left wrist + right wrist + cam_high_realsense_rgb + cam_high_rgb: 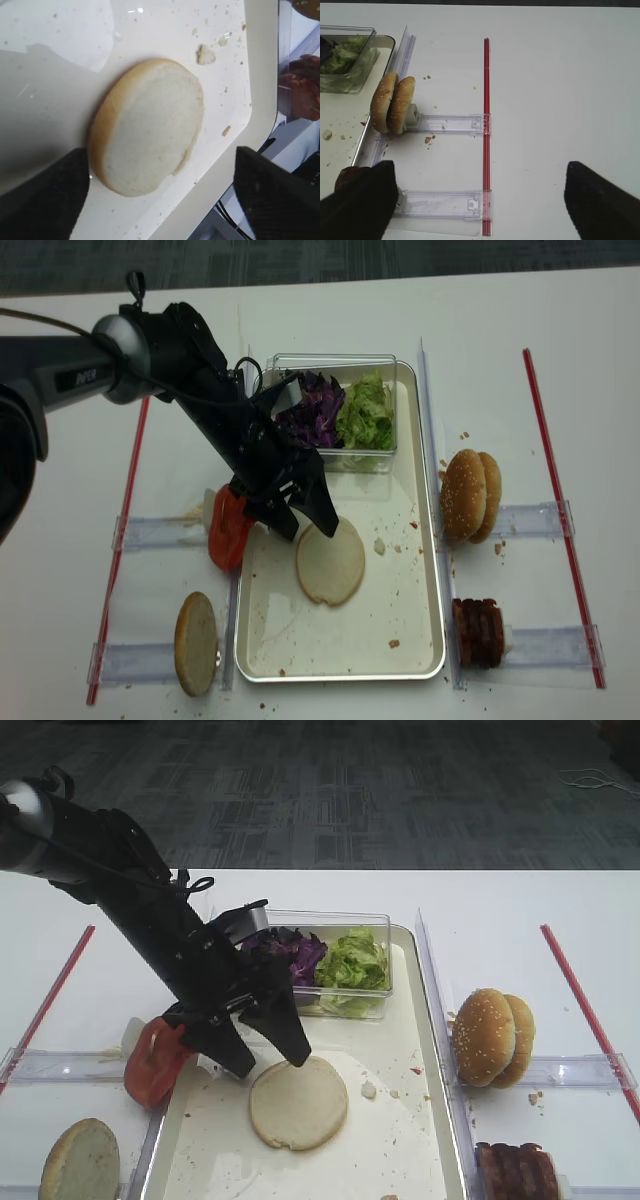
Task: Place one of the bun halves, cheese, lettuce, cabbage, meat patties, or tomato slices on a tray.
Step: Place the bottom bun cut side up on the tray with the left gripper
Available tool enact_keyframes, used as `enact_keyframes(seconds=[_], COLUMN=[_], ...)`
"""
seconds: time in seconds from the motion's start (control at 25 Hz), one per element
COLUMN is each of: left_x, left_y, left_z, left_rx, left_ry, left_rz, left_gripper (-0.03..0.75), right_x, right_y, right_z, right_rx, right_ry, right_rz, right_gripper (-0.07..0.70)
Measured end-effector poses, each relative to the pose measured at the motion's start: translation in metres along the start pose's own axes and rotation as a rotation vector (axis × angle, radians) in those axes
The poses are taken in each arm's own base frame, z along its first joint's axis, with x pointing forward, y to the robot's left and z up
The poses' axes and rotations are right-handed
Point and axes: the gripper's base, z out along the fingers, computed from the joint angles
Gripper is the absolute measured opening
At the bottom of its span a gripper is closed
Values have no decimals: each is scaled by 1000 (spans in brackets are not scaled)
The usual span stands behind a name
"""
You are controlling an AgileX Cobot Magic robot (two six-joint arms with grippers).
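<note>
Left gripper [268, 1060]: the jaws stand wide apart and hold nothing; in the left wrist view both dark fingers [42, 200] frame the bun and do not touch it.
Bun half [298, 1102]: it lies flat on the tray, pale cut face up, just at 5 o'clock from the left gripper's tips (released, as far as the pictures show).
Writing: a short white word is printed on the left arm [75, 365] in the realsense view, but I cannot read it surely.
Left arm pose: it comes in from 10 o'clock of the high view and slopes down to the tray's left half, with a thin cable along it.
Right gripper [480, 200]: only two dark fingertips show at the bottom of its own wrist view, far apart, with nothing between them.
Tray [420, 1140]: cream-white, with crumbs and stains; it holds the bun half and the clear box.
Clear box [380, 920]: at 12 o'clock on the tray; purple cabbage [295, 952] in its left part, green lettuce [355, 960] in its right part.
Tomato slices [152, 1062]: red, standing on edge just outside the tray's left rim, at 9 o'clock.
Sesame buns [492, 1037]: two domed halves on edge, at 3 o'clock from the tray.
Meat patties [517, 1170]: stacked on edge, at 5 o'clock from the tray.
Other flat bun [80, 1162]: at 7 o'clock, outside the tray.
</note>
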Motion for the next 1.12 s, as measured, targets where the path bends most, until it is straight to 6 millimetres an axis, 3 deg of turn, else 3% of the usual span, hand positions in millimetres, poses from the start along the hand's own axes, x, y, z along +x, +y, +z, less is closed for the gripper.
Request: enact_keyframes(seconds=[0.2,0.32,0.56,0.72,0.92,1.12], left_x=[1,4,15,25,38,49], left_y=[-2,-12,-39,-49,-62,-63], left_z=[-3,-16,-57,-90,-129,-154], left_rx=[-13,-28,-148,-331,-532,-711], left_ry=[-3,-34,-112,-162,-257,-316], left_rz=[7,34,60,52,36,7], left_gripper=[591,593,593,593,593,593], right_x=[0,0,0,0,0,0], right_y=[0,0,0,0,0,0], right_z=[0,0,0,0,0,0], right_rx=[0,0,0,0,0,0], right_ry=[0,0,0,0,0,0], right_rz=[0,0,0,0,0,0], right_gripper=[699,699,699,699,699,699])
